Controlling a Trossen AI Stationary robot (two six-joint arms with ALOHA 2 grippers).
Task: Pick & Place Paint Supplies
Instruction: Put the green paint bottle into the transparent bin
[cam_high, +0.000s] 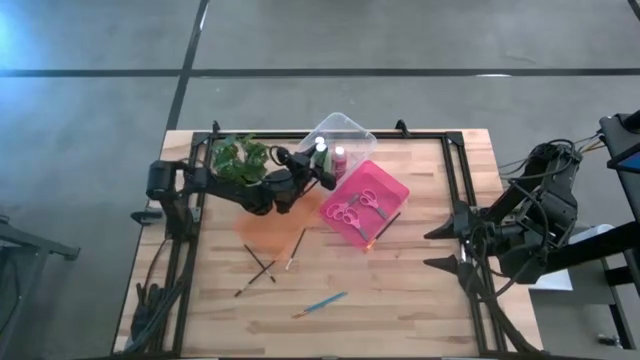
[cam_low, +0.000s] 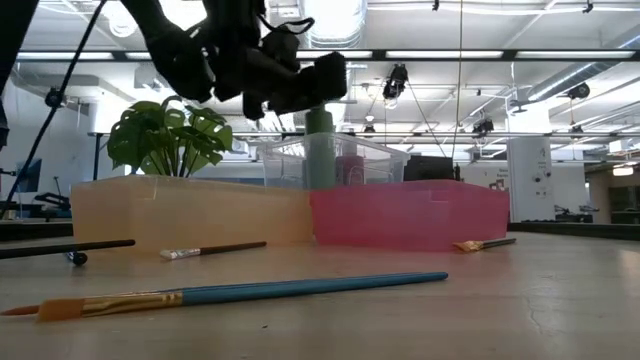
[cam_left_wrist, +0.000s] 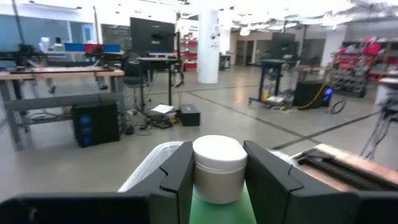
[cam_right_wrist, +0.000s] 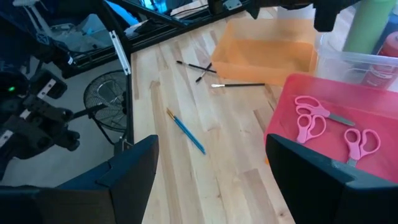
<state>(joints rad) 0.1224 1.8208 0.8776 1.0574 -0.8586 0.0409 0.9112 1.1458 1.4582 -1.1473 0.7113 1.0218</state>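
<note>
My left gripper (cam_high: 318, 166) reaches over the clear tray (cam_high: 352, 127) and is shut on the green paint bottle (cam_high: 320, 152), whose white cap (cam_left_wrist: 219, 163) sits between its fingers. A red bottle (cam_high: 340, 156) stands beside it in that tray. Two pink-handled scissors (cam_high: 358, 205) lie in the pink tray (cam_high: 395, 188). Several thin brushes lie flat on the table: two crossed dark ones (cam_high: 262, 266), one more (cam_high: 296, 249) and a blue one (cam_high: 321, 303). My right gripper (cam_high: 440, 246) hangs open at the table's right edge, touching nothing. My left gripper pinches the green bottle at its white cap (cam_left_wrist: 219, 180), one finger (cam_left_wrist: 180, 180) on each side. It comes level from the table's left. The bottle stands upright inside the clear tray (cam_low: 285, 160); whether its base rests on the tray floor is hidden by the pink tray.
An orange tray (cam_high: 272, 226) lies in front of the left arm, and a leafy plant (cam_high: 238, 156) stands at the table's far left. One more brush (cam_high: 385, 226) lies against the pink tray's near side. Black frame rails run along the table's left and right edges.
</note>
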